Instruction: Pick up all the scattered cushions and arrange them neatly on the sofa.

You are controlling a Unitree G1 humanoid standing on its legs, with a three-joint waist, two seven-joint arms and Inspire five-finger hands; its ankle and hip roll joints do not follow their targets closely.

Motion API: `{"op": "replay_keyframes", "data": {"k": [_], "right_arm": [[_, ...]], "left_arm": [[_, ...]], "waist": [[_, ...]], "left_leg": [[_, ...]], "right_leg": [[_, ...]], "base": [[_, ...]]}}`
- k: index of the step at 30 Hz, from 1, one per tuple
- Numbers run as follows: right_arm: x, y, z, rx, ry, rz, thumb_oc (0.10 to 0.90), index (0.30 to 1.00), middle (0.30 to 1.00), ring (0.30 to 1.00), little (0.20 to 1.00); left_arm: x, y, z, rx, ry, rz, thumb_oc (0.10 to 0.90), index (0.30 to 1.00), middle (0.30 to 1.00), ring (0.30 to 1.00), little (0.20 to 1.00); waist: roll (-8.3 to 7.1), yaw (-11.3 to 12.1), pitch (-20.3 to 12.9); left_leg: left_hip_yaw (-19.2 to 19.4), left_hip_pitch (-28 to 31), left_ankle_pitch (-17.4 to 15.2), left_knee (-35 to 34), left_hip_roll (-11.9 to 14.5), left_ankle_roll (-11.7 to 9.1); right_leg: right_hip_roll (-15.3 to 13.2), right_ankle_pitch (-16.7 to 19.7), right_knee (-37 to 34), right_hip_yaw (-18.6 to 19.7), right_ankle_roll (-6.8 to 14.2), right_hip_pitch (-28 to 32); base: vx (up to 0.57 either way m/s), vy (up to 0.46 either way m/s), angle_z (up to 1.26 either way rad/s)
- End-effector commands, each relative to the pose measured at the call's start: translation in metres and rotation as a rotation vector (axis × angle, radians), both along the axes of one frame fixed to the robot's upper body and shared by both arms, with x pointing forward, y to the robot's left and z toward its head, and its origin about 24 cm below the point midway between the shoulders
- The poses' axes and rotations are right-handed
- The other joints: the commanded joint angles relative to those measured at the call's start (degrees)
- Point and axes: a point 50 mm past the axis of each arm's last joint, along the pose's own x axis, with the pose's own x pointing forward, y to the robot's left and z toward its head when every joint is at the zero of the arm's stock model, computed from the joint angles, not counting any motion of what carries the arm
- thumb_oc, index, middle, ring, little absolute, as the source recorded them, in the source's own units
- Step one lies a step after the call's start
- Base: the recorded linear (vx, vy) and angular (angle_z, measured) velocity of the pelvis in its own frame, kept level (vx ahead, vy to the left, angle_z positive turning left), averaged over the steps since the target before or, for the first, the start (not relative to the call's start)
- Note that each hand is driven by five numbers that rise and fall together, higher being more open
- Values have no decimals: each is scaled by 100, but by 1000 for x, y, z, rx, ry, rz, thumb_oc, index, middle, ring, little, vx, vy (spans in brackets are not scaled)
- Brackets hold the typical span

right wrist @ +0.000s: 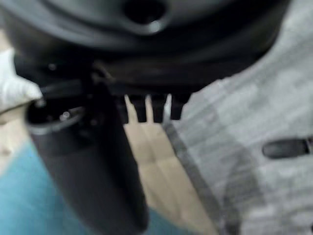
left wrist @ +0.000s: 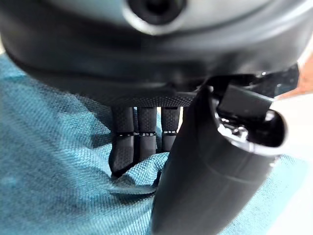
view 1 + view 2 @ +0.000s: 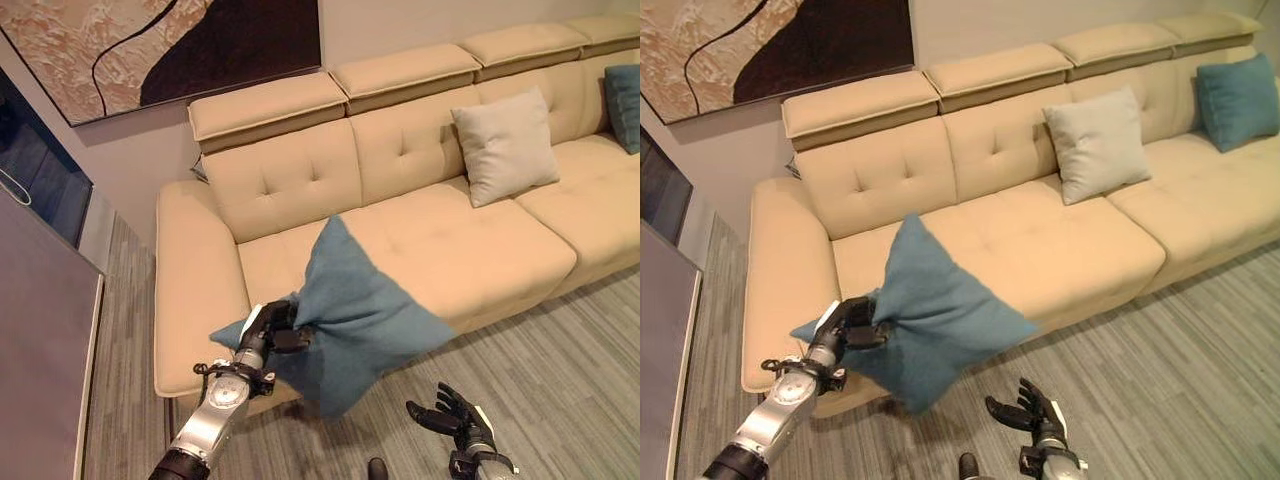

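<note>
My left hand (image 3: 272,328) is shut on the side of a teal cushion (image 3: 350,320), which hangs in the air in front of the sofa's left seat. In the left wrist view the fingers (image 2: 134,142) and thumb pinch the teal cloth (image 2: 54,161). The beige sofa (image 3: 440,250) carries a light grey cushion (image 3: 505,146) leaning on its backrest and another teal cushion (image 3: 1238,100) at the far right. My right hand (image 3: 455,415) hovers low over the floor below the held cushion, fingers spread and holding nothing.
Grey striped carpet (image 3: 560,380) runs in front of the sofa. A large painting (image 3: 160,50) hangs on the wall behind. A dark panel (image 3: 40,330) stands at the left beside the sofa's armrest (image 3: 190,290).
</note>
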Motion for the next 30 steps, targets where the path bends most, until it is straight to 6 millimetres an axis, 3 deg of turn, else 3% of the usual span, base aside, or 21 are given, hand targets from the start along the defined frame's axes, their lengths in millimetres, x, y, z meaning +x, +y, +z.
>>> {"op": "replay_keyframes", "data": {"k": [1,7,10,13,14,16,17,18,23,29,30], "right_arm": [[46,-1,36,29,-272,-31,800,900,900,900,900],[67,9,54,64,-383,-15,800,900,900,900,900],[90,16,80,38,-502,40,800,900,900,900,900],[98,19,94,30,-565,70,800,900,900,900,900],[107,23,111,25,-635,112,800,900,900,900,900],[110,25,117,26,-662,129,800,900,900,900,900],[114,29,124,35,-694,146,638,658,658,658,658],[120,37,137,63,-752,179,400,300,300,300,300],[124,57,170,133,-907,255,400,300,300,300,300],[118,56,175,111,-930,277,400,300,300,300,300],[115,52,175,87,-928,279,400,300,300,300,300]], "left_arm": [[35,-21,111,-274,-518,-73,400,300,300,300,300],[25,-34,116,-377,-518,-144,400,300,300,300,300],[19,-38,119,-421,-524,-178,400,300,300,300,300],[18,-39,120,-420,-525,-191,400,300,300,300,300],[16,-40,119,-417,-523,-209,400,300,300,300,300],[16,-41,118,-416,-517,-216,400,300,300,300,300],[16,-42,117,-418,-511,-217,400,300,300,300,300],[16,-44,115,-419,-504,-220,400,300,300,300,300],[19,-39,113,-408,-498,-178,400,300,300,300,300],[19,-31,102,-385,-463,-140,400,300,300,300,300],[18,-28,93,-386,-425,-121,400,300,300,300,300]], "waist": [[-288,15,-460],[-210,71,-463],[-213,175,-467],[-229,215,-463],[-267,265,-466],[-285,284,-470],[-298,308,-478],[-330,348,-479],[-407,429,-487],[-455,435,-481],[-488,428,-460]], "left_leg": [[-188,15,-411,9,39,-324],[-200,52,-431,9,31,-317],[-245,73,-430,9,21,-309],[-282,79,-428,9,15,-309],[-322,86,-430,9,9,-311],[-344,93,-434,9,5,-312],[-359,93,-435,9,4,-312],[-387,94,-432,9,4,-316],[-427,83,-433,9,36,-326],[-450,99,-427,9,80,-335],[-461,91,-411,16,109,-348]], "right_leg": [[-377,-521,68,-376,549,288],[-388,-556,68,-400,542,318],[-382,-580,68,-439,531,372],[-381,-593,68,-471,524,399],[-379,-605,73,-506,513,428],[-382,-612,75,-527,510,444],[-379,-621,76,-542,505,452],[-371,-627,74,-566,498,470],[-341,-642,68,-605,483,458],[-292,-675,68,-590,448,477],[-260,-697,68,-578,429,482]], "base": [[0,0,0],[0,0,0],[0,0,0],[13,-6,6],[14,-8,11],[15,-7,21],[23,-13,20],[23,-14,16],[17,-22,13],[3,-23,1],[-7,-59,-1]]}}
